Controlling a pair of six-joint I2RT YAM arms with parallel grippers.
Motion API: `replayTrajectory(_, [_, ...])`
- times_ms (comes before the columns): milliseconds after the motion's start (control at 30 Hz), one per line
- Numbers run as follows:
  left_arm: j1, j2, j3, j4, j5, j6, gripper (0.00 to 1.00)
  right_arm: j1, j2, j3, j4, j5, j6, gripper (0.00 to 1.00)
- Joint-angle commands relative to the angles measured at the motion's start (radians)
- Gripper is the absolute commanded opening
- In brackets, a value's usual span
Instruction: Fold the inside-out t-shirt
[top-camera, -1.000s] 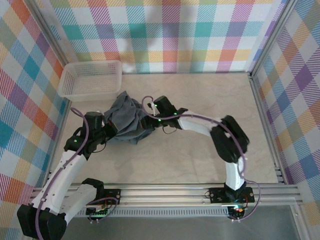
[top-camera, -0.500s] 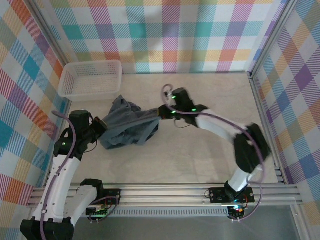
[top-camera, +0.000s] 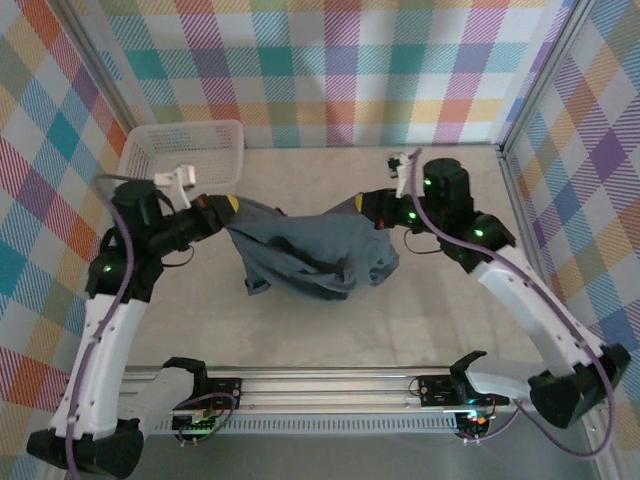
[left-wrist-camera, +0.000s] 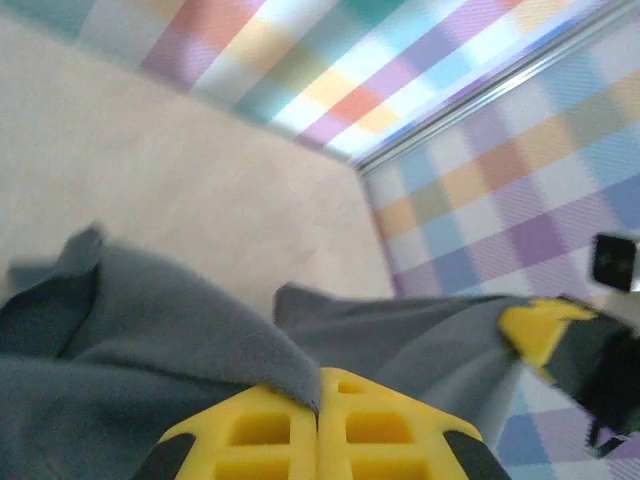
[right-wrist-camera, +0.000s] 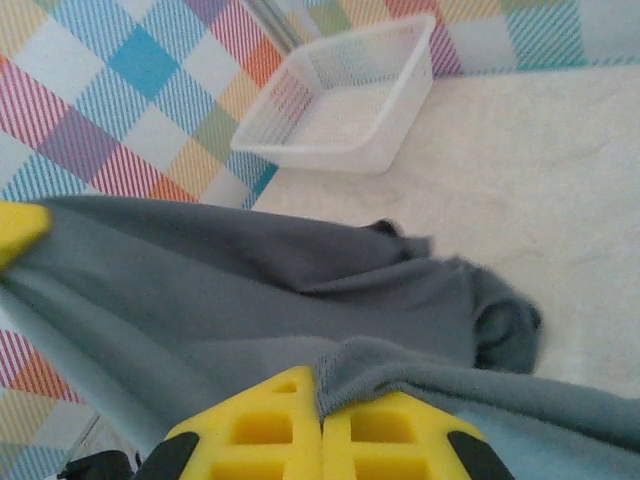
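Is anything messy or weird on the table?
Just the t-shirt: it hangs bunched and wrinkled between the left gripper and right gripper, both shut on it, its middle sagging toward the table. The white basket sits upright, far left.

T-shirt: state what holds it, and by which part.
Both hold the t-shirt: the left gripper pinches cloth at its left end, the right gripper at its right end.

White arms (top-camera: 100, 340), black joints (top-camera: 450, 185) (green lights (top-camera: 106, 268)), purple cables (top-camera: 115, 222), yellow tool fingers (left-wrist-camera: 250, 430).

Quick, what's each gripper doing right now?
left gripper: closed, holding the t-shirt.
right gripper: closed, holding the t-shirt's other side.
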Motion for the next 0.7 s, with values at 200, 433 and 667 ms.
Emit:
replayTrajectory(200, [-0.015,0.207,-0.112,0.020,-0.122,-0.030,0.00,-0.078,0.149,-0.027,-0.146,0.247,0.003,0.00])
replayTrajectory(433, [-0.028,0.573,-0.192,0.258,-0.164,-0.012,0.00,-0.121,0.481,0.050,-0.151,0.125,-0.097,0.38])
replayTrajectory(667, [-0.031,0.705,-0.149,0.163,-0.176,0.056,0.30,0.025,0.405,-0.025,-0.059,0.080,-0.161,0.54])
